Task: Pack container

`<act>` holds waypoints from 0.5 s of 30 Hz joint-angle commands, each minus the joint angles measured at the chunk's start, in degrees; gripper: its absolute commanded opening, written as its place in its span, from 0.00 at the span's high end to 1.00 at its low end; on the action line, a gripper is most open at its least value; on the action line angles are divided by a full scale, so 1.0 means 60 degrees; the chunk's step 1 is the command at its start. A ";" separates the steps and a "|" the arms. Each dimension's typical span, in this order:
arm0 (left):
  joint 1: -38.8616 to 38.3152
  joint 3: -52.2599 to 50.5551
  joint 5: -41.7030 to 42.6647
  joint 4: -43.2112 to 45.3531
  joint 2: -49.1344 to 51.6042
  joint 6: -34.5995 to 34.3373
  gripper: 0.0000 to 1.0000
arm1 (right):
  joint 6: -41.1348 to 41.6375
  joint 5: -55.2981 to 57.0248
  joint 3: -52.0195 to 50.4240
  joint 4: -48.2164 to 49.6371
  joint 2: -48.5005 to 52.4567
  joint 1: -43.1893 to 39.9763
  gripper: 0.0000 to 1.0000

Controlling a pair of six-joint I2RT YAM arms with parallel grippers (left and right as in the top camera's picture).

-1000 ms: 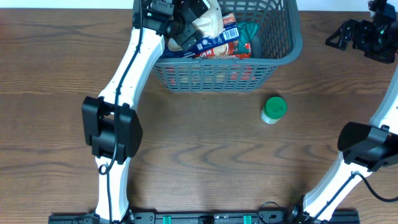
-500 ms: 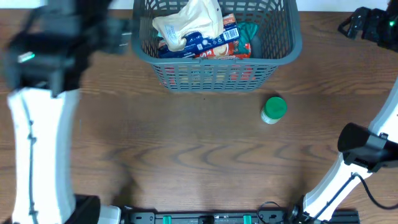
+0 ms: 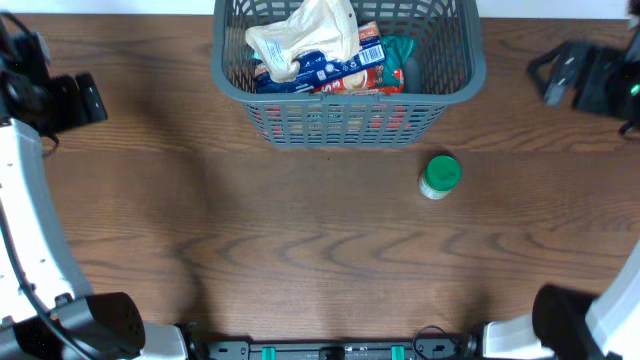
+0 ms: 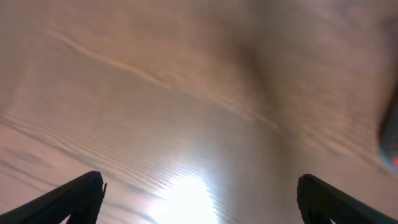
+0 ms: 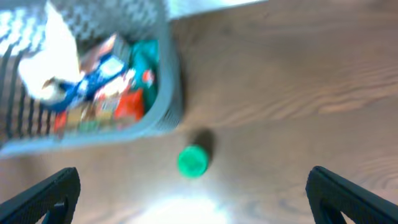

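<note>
The large dark grey slotted plastic basket [image 3: 347,100] at twelve o'clock held several crinkly snack packets [image 3: 320,55]. A small green-lidded bottle [image 3: 440,176] lay outside at its five o'clock, not yet packed, I judged. My left gripper [image 4: 199,202] and right gripper [image 5: 196,190] both hung spread wide and empty.

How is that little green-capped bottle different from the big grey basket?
The container is big, grey and slotted; the bottle is small with a green cap. The container holds packets; the bottle sits alone, outside it. Both rest on the wooden table.
</note>
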 commanded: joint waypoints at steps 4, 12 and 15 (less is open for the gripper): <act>0.0168 -0.2430 0.0532 0.1096 0.0066 -0.0091 0.01 | 0.0113 0.0765 -0.3246 -0.0073 -0.0871 0.0925 0.01; 0.0160 -0.3024 0.0532 0.1614 0.0058 -0.0157 0.02 | 0.0106 0.0805 -0.6543 0.0674 -0.1089 0.1056 0.01; 0.0160 -0.3024 0.0535 0.1639 0.0058 -0.0157 0.01 | 0.0113 0.0801 -0.7643 0.1351 -0.1089 0.1239 0.01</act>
